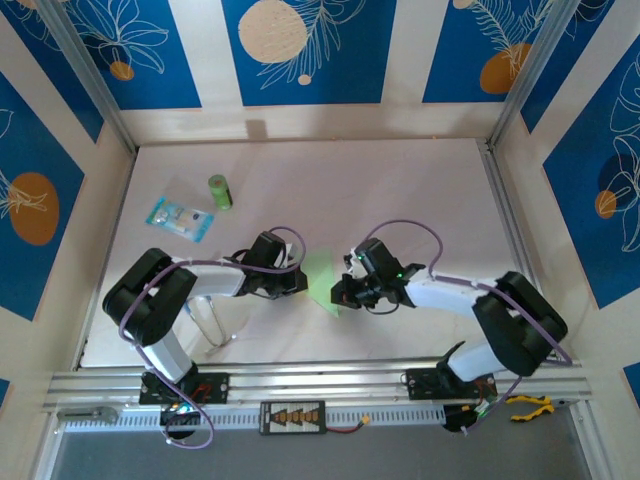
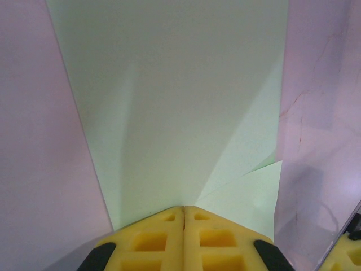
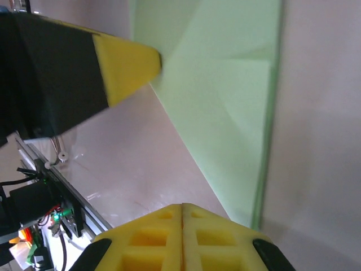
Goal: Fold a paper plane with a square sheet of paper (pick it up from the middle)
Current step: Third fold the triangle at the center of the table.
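Our left pincer (image 2: pixel 184 213) is clenched on the near edge of the square sheet of paper (image 2: pixel 169 101), which sits between the arms just below the middle of the top view, with one corner flap creased. Our right pincer (image 3: pixel 181 210) is clenched beside the sheet's lower corner; we cannot tell whether it pinches paper. We judge that pulling apart could tear the thin sheet, and a one-edge hold could skew the crease. On the table (image 1: pixel 400 190), upper left, lies a clear blue-printed packet (image 1: pixel 180 217), its contents unreadable.
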Robot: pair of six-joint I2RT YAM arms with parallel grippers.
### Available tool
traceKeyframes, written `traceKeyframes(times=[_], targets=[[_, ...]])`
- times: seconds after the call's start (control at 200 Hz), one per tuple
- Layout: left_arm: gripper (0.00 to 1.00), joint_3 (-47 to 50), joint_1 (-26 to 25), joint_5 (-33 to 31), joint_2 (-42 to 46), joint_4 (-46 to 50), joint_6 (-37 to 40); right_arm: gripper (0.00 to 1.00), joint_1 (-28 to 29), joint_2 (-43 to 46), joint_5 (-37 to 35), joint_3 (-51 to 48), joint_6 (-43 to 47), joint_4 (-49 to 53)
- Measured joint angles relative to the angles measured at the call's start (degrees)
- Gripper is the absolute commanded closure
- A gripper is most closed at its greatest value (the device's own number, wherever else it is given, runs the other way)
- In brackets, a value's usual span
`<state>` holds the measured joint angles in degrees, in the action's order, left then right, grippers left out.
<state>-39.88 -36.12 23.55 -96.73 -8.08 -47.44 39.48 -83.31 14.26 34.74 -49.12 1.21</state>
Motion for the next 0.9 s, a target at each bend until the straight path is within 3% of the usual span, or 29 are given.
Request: traceKeyframes(times=[0.23, 0.385, 0.585, 0.9], targets=[[0.97, 0.02, 0.15, 0.48, 0.17, 0.02, 0.0, 0.95, 0.02, -8.39, 0.46, 1.95, -0.07, -0.85], [0.91, 0.37, 0.26, 0.57, 2.54, 0.42, -0.02, 0.97, 0.2, -8.74, 0.57, 1.18, -0.2, -1.92], [0.95, 0.07, -1.36, 1.97, 4.87, -1.46, -0.66, 0.97, 0.2, -8.63, 0.57, 0.87, -0.48, -2.49], [0.96, 1.03, -3.87, 2.32, -0.85, -3.65, -3.08, 0.98, 0.2, -8.63, 0.42, 0.87, -0.48, -2.47]])
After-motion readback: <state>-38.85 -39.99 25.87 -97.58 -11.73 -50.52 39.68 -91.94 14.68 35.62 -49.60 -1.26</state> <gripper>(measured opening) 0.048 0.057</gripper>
